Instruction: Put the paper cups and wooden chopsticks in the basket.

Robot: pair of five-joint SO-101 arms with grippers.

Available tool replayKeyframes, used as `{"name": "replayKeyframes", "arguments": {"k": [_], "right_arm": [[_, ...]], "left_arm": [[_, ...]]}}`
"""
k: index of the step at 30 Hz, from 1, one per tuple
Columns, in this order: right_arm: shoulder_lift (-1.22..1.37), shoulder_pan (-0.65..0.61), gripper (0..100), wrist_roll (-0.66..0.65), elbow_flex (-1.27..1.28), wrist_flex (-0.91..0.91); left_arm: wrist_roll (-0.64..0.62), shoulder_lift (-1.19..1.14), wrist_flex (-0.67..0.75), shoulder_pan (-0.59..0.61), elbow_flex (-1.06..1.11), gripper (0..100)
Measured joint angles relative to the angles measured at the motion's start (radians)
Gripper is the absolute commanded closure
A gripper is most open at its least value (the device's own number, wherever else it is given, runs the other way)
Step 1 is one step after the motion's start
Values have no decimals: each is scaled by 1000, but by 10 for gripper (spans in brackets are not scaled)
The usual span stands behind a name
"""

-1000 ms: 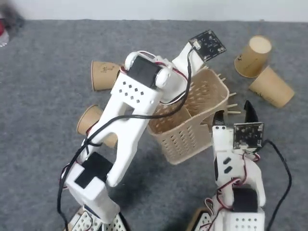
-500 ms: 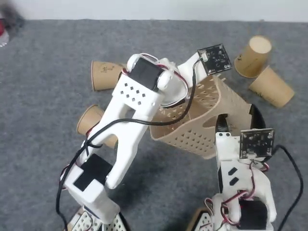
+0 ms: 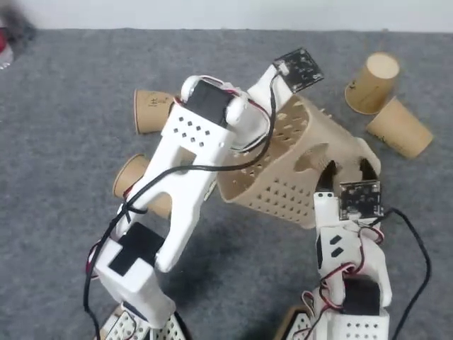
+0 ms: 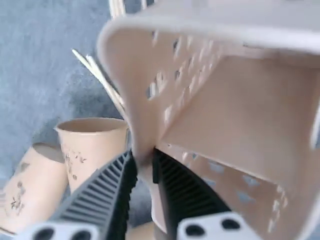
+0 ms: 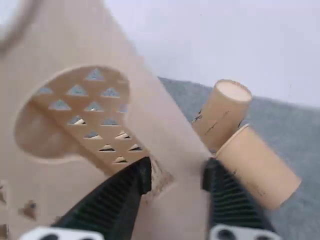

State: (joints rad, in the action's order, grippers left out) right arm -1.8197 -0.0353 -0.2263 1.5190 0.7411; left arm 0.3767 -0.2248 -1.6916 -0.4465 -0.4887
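Step in hand, by my reading: righting the beige perforated plastic basket (image 3: 283,185) so it can take the load; it stands tipped over, mouth turned sideways, one edge raised off the grey carpeted surface (image 3: 64,142).

Left claw (image 4: 142,161) is pinched onto the basket's rim wall; right claw (image 5: 175,175) is spread, its fingers either side of the corner next to the handle hole; whether they press on it I cannot tell.

To do this well: lower the raised edge slowly; keep the left pinch firm until the base sits flat; let the right claw steady the corner rather than push, since a thin wall probably flexes and slips; release only once the mouth faces up.

Contents: the part of the interior seen from the left wrist is bare wall; no cup inside as far as I can see. Tan paper cups (image 3: 398,127) sit on the surface, two beyond the right claw, another cup (image 3: 152,111) and its neighbour under the left arm. Pale wooden chopsticks (image 4: 100,75) lie outside, just past the rim.
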Motion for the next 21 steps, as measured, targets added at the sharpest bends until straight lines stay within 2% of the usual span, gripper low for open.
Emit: {"name": "replayKeyframes", "arguments": {"k": [2,9,12,14,21], "right_arm": [[0,0,969,-35,37,-40],[-2,9,991,-66,103,-95],[-2,12,991,-68,104,-95],[5,11,991,-69,110,-86],[15,-2,991,-71,115,-84]], "left_arm": [[-34,-3,18,5,2,913],[-54,-3,46,-40,2,914],[-58,-5,48,-48,-21,954],[-83,-6,48,-49,-60,991],[-101,-6,-34,-69,-278,988]]}}
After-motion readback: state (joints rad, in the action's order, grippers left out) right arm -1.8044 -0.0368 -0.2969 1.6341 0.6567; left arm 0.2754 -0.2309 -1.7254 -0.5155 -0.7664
